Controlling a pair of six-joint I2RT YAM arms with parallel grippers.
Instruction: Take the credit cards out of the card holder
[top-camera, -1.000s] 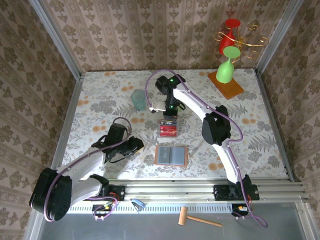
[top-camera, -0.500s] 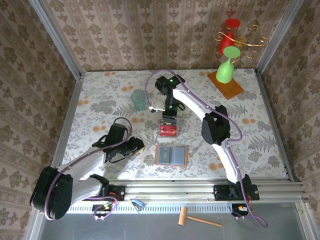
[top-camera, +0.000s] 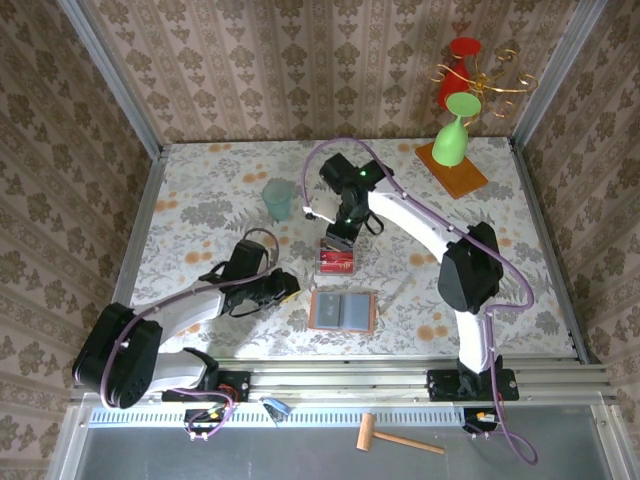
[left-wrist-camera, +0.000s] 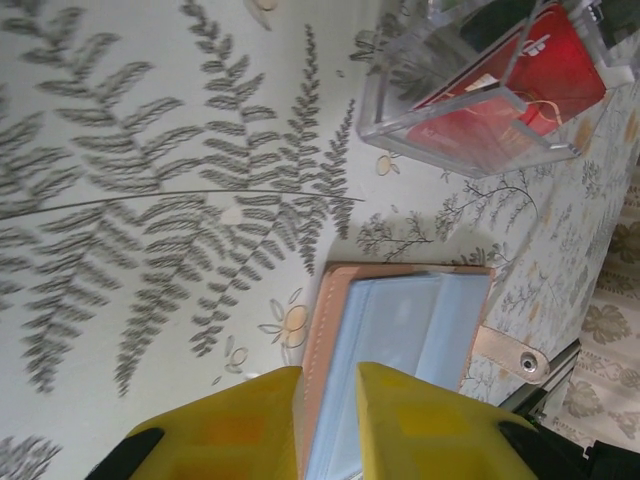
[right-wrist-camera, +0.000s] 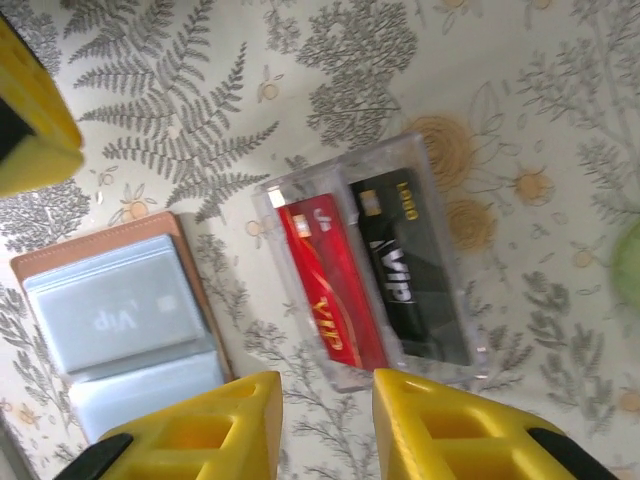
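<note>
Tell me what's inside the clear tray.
The clear tray holds a red card and a black card side by side, both marked VIP. Anything beneath them is covered.

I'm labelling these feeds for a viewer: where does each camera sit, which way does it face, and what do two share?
Top external: above, behind the robot, looking down on the table; both arms, left claw and right claw show.
Left wrist: low, facing the card holder obliquely past its yellow fingers.
Right wrist: looking down on the tray of cards past its fingers.
Shared: both wrist views show card holder and tray.
</note>
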